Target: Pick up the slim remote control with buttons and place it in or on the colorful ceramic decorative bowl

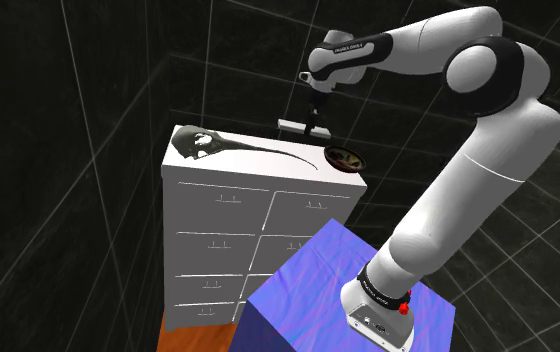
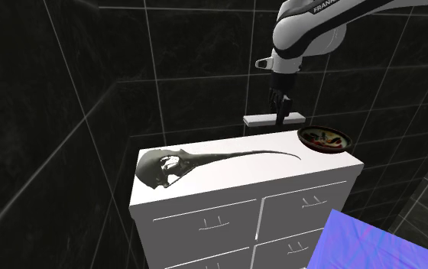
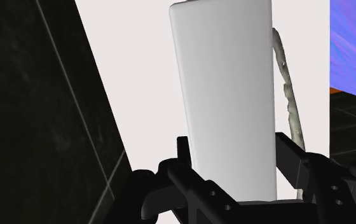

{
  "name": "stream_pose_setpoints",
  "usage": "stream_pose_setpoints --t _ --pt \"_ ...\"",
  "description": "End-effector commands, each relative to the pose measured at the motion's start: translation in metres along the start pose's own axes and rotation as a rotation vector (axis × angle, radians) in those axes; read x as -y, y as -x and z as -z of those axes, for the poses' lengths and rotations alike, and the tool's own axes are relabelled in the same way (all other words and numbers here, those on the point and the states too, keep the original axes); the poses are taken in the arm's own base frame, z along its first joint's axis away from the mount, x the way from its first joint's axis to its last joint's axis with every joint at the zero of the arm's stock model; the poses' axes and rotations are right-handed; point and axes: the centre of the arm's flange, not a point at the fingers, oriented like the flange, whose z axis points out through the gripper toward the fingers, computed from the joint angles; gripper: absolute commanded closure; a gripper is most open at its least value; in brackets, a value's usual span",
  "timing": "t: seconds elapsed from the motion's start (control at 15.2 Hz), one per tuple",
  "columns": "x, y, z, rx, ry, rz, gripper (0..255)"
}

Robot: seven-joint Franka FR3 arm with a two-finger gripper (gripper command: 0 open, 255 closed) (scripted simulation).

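The slim remote [image 1: 294, 126] [image 2: 263, 119] is drawn as a plain light grey slab. It hangs level in the air above the back of the white dresser top, clasped near its middle by my black gripper [image 1: 314, 127] [image 2: 284, 116]. In the wrist view the remote [image 3: 227, 95] runs away from the hand between the two fingers [image 3: 183, 156], which press on its sides. The dark bowl with a colourful inside [image 1: 344, 157] [image 2: 325, 138] sits on the dresser's corner. It lies a little below the gripper, toward the second exterior view's right.
A dark bird skull with a long beak [image 1: 200, 143] [image 2: 166, 168] lies across the white dresser [image 1: 258, 215] [image 2: 235, 202]; its beak tip [image 3: 289, 95] shows beside the remote. The blue-covered stand [image 1: 308, 290] [image 2: 380, 244] is in front. Dark tiled walls surround.
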Motion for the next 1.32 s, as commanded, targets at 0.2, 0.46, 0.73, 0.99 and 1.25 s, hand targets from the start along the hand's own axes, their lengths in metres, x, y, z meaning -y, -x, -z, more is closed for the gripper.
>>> stream_pose_setpoints --t 0.2,0.46,0.73,0.99,1.25 --pt "-0.004 0.066 0.002 -0.001 0.0 0.001 255" --pt "-0.006 0.118 0.002 -0.001 0.0 0.001 255" --pt "-0.009 0.171 0.002 -0.001 0.0 0.001 255" --pt "-0.011 0.209 -0.009 -0.001 0.0 0.001 255" --pt "-0.011 0.209 -0.03 -0.001 0.0 0.001 255"
